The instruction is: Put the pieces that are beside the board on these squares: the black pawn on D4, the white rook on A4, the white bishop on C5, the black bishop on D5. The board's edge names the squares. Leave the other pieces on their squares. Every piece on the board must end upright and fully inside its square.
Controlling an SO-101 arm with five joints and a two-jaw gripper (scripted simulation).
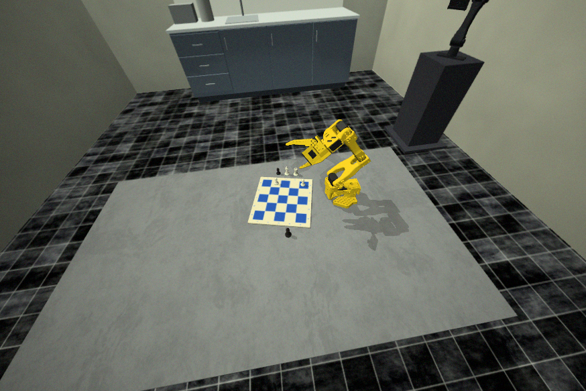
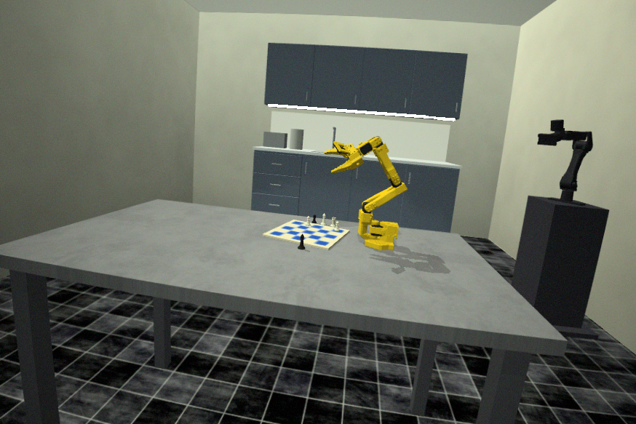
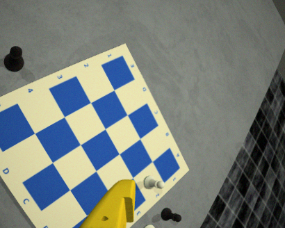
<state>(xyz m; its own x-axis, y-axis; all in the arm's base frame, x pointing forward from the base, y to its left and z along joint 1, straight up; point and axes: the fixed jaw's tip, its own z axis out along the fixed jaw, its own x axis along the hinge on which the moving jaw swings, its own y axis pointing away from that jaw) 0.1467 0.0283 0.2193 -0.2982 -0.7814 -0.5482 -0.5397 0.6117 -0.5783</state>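
Yellow robotic gripper [image 1: 293,155] [image 2: 328,161] [image 3: 127,189] was raised above the grey table [image 1: 198,273] [image 2: 205,260] [image 3: 206,87], fingers stood apart and empty, small black chess piece [image 1: 287,233] [image 2: 301,242] [image 3: 14,60] stood upright beside the blue-and-cream board [image 1: 282,199] [image 2: 306,233] [image 3: 100,135].

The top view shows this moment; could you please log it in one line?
Yellow gripper open, raised, empty | two black chess pieces, two white chess pieces beside blue-and-cream chessboard | two white pawns on it
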